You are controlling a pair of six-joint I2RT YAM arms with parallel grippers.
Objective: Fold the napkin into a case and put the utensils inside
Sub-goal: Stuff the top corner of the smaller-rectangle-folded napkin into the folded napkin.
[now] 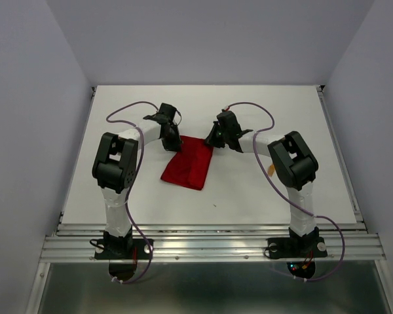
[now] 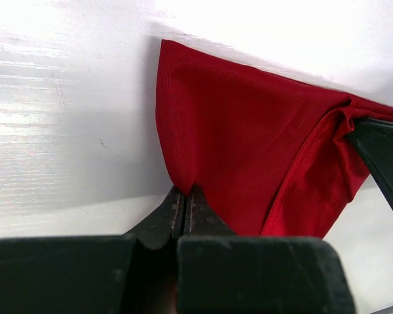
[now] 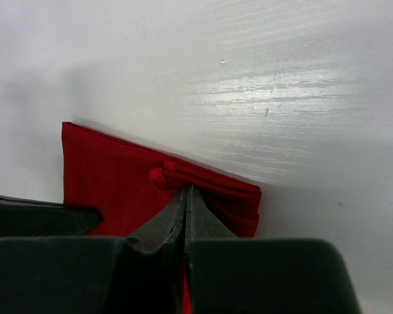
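**Both pincers clamped on the folded napkin's far end**

Your left pincer [image 2: 185, 193] is pressed together on the red napkin [image 1: 187, 163], biting the cloth at its left edge, a little nearer than the far corner; from the left wrist camera you see the fabric rising straight out of the closed tips. Your right pincer [image 3: 185, 190] is likewise pressed together, pinching the far right corner, where the cloth is gathered into a small rolled bunch just ahead of the tips.

The napkin lies folded into a slanted, roughly rectangular shape near the middle of the white counter [image 1: 262, 111]. Its far edge runs from the free left corner to your right pincer. Its near end points toward the near edge of the counter and leans a little toward the left edge. A lengthwise crease runs down it, and the layers at the right corner are doubled over.

Each wrist camera catches the dark finger of the other pincer at the opposite side of the cloth.

A thin orange piece [image 1: 271, 169] shows on the counter, just beside your right arm's elbow, toward the right edge and well apart from the napkin. Too little of it is visible to tell its shape.
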